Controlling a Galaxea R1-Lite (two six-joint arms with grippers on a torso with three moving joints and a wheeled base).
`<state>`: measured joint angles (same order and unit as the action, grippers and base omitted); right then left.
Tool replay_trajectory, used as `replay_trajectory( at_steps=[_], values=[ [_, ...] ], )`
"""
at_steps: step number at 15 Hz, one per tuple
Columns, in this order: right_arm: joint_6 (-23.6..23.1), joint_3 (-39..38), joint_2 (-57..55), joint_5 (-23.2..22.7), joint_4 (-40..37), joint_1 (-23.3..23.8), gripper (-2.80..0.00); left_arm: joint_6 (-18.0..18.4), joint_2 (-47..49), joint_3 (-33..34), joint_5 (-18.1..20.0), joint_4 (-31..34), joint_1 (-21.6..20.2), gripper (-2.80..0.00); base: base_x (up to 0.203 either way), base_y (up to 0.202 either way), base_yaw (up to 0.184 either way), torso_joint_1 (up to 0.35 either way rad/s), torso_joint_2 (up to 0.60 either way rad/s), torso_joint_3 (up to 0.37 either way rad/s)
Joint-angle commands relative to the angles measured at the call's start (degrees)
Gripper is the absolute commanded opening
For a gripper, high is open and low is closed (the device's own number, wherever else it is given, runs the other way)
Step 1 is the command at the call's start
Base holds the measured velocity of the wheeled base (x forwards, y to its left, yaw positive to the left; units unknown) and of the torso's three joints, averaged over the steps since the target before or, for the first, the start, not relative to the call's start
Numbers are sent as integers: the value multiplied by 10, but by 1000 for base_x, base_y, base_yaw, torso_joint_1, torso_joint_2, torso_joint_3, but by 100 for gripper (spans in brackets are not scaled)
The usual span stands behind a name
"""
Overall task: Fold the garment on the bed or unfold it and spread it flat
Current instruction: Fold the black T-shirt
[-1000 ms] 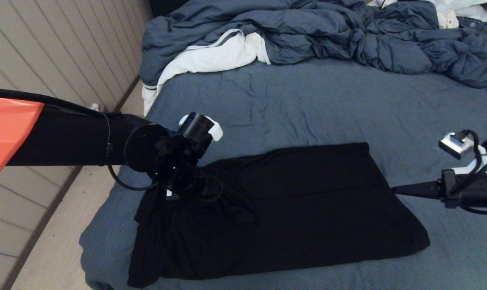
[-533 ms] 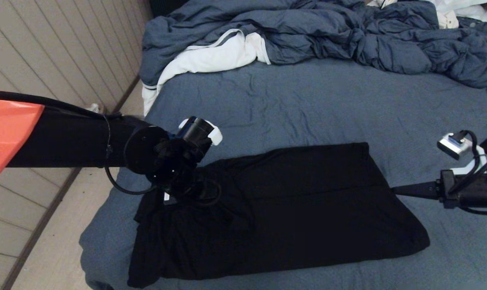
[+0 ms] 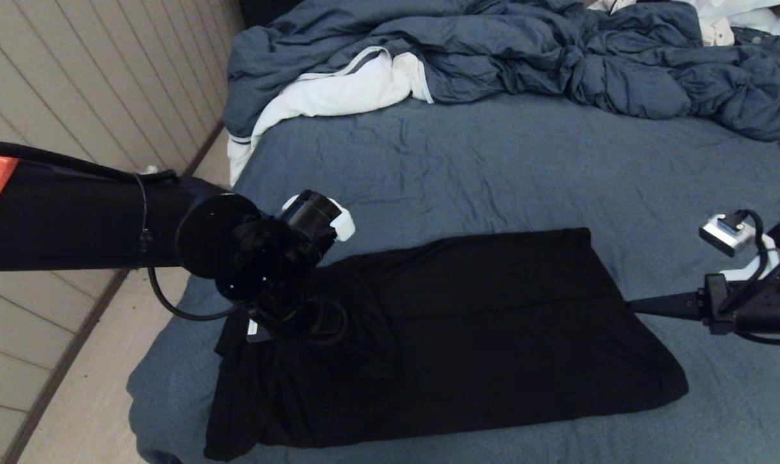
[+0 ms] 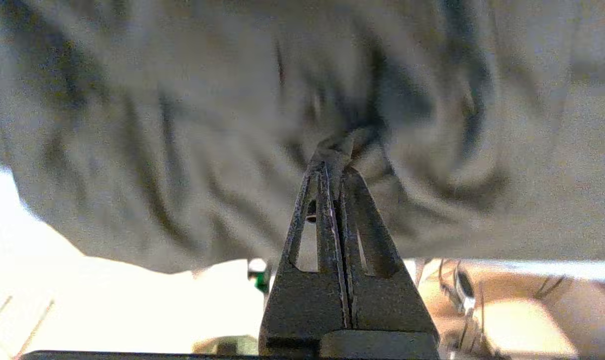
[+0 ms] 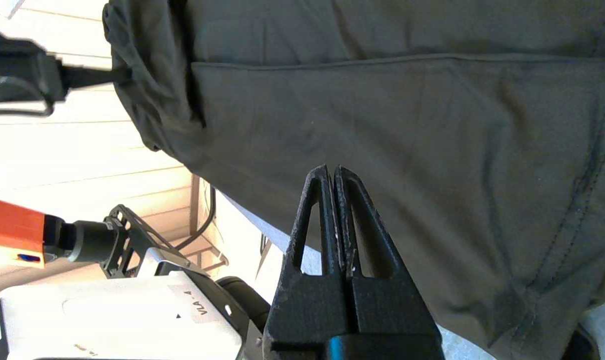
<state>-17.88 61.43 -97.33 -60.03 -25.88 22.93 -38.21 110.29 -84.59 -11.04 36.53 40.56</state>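
Head view: the garment (image 3: 448, 335) lies folded lengthwise on the bed (image 3: 493, 174), plain side up, no print showing. It looks soft, light and limp; edges and corners suit pinching.

Left wrist view: the left tool (image 4: 338, 159) pinches a bunched fold.

Right wrist view: the right tool (image 5: 331, 171) is pressed together, holding nothing I can see; a label reads "VLA".

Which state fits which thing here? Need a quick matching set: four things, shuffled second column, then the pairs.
Things:
1. left claw
2. right claw
3. large black cotton T-shirt
4. white cloth with grey-striped edge

States:
A. bunched against the rumpled blue-grey duvet
B. shut, holding nothing, by the shirt's right edge
C. shut on a pinch of fabric
D. lying on the blue-grey bed sheet

Pairs: 1-C, 2-B, 3-D, 4-A
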Motion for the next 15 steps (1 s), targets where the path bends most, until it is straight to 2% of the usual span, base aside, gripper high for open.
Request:
replay_trajectory(
  at_steps=[1, 4, 8, 15],
  values=[
    [-1, 0, 0, -4, -1, 0, -280, -10, -21, 1, 0, 39, 19, -280, 0, 0, 0, 0, 0, 0],
    [-1, 0, 0, -4, -1, 1, -280, -32, -44, -2, 0, 110, 52, -280, 0, 0, 0, 0, 0, 0],
    [-1, 0, -1, -4, -1, 0, -280, -47, -60, -1, 0, 153, 69, -280, 0, 0, 0, 0, 0, 0],
    [-1, 1, -4, -3, -1, 1, -280, -85, -34, 18, 6, 154, 124, -280, 0, 0, 0, 0, 0, 0]
  ],
)
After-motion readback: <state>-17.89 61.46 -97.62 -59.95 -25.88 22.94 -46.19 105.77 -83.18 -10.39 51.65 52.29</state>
